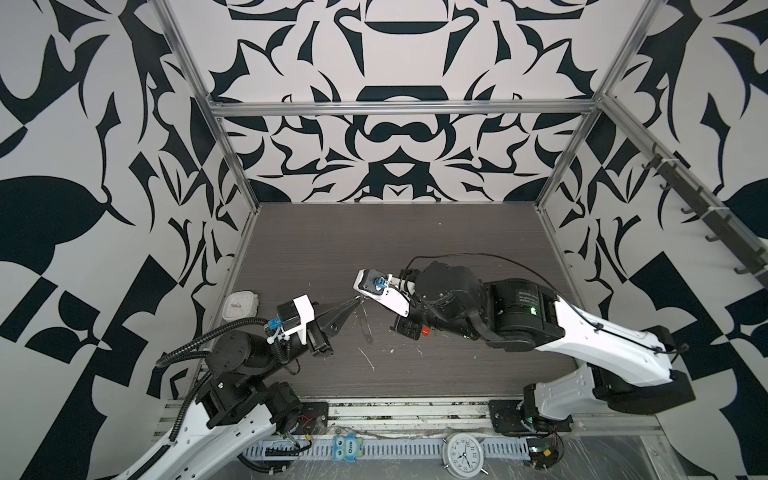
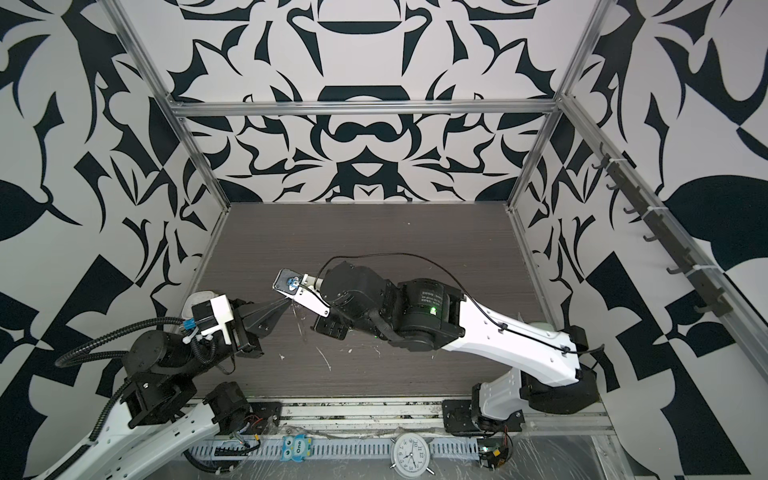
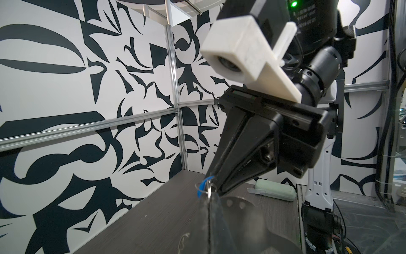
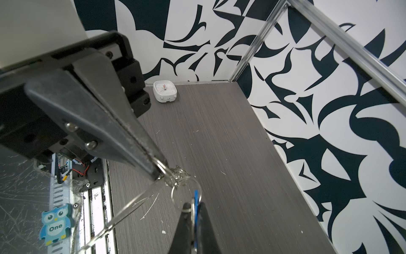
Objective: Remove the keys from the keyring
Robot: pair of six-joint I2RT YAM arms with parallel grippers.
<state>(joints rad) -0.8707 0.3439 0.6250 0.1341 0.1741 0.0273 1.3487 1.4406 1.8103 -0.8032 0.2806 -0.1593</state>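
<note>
Both grippers meet above the middle of the table. In the right wrist view my left gripper (image 4: 159,172) is shut on a metal ring at the keyring's silver clips (image 4: 178,176). The keyring's grey strap (image 4: 123,212) sags from there; in a top view the strap (image 1: 365,326) hangs below the tips. My right gripper (image 4: 194,209) is shut on the blue tag (image 4: 196,195) and the silver key beside it. In a top view the left gripper (image 1: 356,302) sits close beside the right gripper (image 1: 361,296). A red-orange bit (image 1: 424,331) shows by the right gripper's body; I cannot tell what it is.
A white square clock (image 1: 240,306) stands at the table's left edge. A pale green case (image 3: 274,189) lies on the table beyond the right arm. An owl figure (image 1: 347,448) and a round alarm clock (image 1: 462,453) sit on the front rail. Patterned walls enclose the table.
</note>
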